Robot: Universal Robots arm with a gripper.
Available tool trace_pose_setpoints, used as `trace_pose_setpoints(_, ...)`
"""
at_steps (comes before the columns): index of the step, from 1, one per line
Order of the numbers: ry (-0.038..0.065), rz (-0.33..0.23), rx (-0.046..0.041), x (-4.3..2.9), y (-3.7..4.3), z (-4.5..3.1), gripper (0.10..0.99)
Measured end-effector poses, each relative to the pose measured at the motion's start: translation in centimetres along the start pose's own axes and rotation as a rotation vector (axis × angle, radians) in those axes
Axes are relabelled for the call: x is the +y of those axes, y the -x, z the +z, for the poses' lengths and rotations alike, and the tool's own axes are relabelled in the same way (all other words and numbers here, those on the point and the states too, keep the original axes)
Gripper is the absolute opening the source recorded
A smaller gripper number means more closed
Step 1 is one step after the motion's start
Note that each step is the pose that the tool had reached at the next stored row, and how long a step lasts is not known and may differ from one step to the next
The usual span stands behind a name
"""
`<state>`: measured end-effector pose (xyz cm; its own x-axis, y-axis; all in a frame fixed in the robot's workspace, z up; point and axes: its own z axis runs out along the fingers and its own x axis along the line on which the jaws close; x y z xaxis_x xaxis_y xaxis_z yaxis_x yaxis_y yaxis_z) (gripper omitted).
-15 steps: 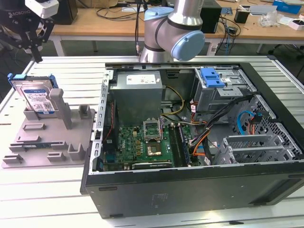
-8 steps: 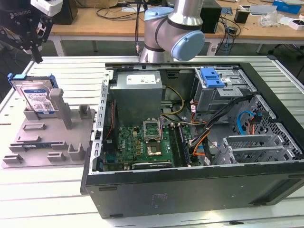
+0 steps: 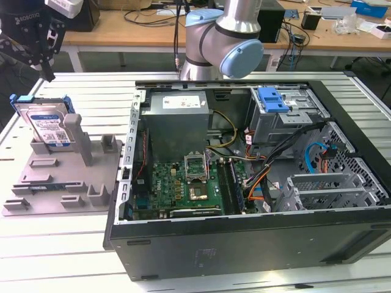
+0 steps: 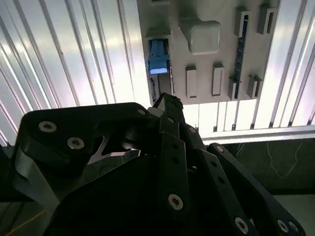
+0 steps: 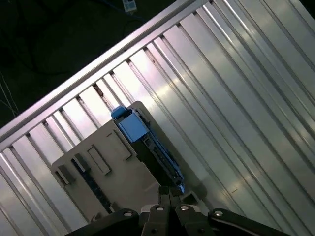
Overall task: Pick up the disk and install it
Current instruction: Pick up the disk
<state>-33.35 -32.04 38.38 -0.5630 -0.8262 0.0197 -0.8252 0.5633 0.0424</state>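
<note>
Exterior view is showing the gripper point(image 3: 47, 72) hovering above the disk point(image 3: 46, 122), which is standing upright in the grey fixture plate point(image 3: 55, 183). First wrist view is showing the fingertips point(image 5: 170, 189) pressing together, clear of the disk.

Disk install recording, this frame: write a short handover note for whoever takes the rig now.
Gripper: hangs above the disk, apart from it and not holding it.
Disk: stands upright in the grey fixture plate, on the exterior view's left of the open computer case.
Drive cage with the blue latch: inside the case, toward the exterior view's right.
Done: the arm is over the disk.
Left: the disk is not yet picked up and not yet installed.
</note>
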Motion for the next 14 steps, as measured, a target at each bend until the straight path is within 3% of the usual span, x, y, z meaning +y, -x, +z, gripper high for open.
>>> trace_pose_setpoints(3,-0.001,-0.06,0.0025,0.0,0.0,0.01,0.114)
trace_pose_setpoints(5,-0.002,-0.101,0.0042,0.0,0.01,0.01,0.235)
trace_pose_setpoints(6,-0.002,-0.123,0.0052,0.0,0.01,0.01,0.235)
trace_pose_setpoints(8,-0.003,-0.165,0.007,0.01,0.01,0.02,0.357)
trace_pose_setpoints(9,-0.004,-0.197,0.0084,0.01,0.02,0.02,0.357)
trace_pose_setpoints(10,-0.004,-0.223,0.0095,0.01,0.02,0.02,0.424)
trace_pose_setpoints(14,-0.006,-0.312,0.0134,0.02,0.03,0.03,0.424)
